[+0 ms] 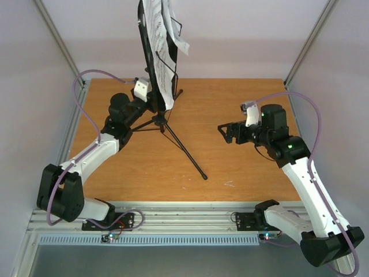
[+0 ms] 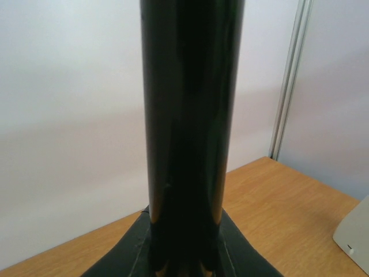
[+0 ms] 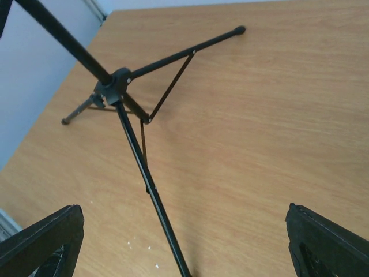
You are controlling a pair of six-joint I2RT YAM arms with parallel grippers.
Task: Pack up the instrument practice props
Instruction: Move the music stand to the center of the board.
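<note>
Nearest the arm bases, one long leg (image 1: 187, 151) of the black music stand (image 1: 157, 86) reached toward the near edge of the wooden desk (image 1: 242, 173), with its foot resting on the wood. The stand stood on its three legs between the two arms, close to the left one.

To the right of the stand and well apart from it, the right pincer (image 1: 226, 131) hung above the desk and faced the stand. Its jaws were released and spread wide, with nothing between them. Its wrist view looked past both dark fingers (image 3: 46, 239) down onto the stand's leg hub (image 3: 115, 83) and the splayed legs and thin braces around it.

Just left of the stand, the left pincer (image 1: 149, 98) was clenched on the stand's pole (image 2: 193, 115), a little above the hub. In its wrist view the glossy black tube filled the middle of the frame and rose straight up from between the fingers.

Farther back and higher, the top of the stand carried the white sheet-music pages (image 1: 158, 34), printed with dark staves. One loose corner (image 1: 180, 45) drooped off the stand's right side.
</note>
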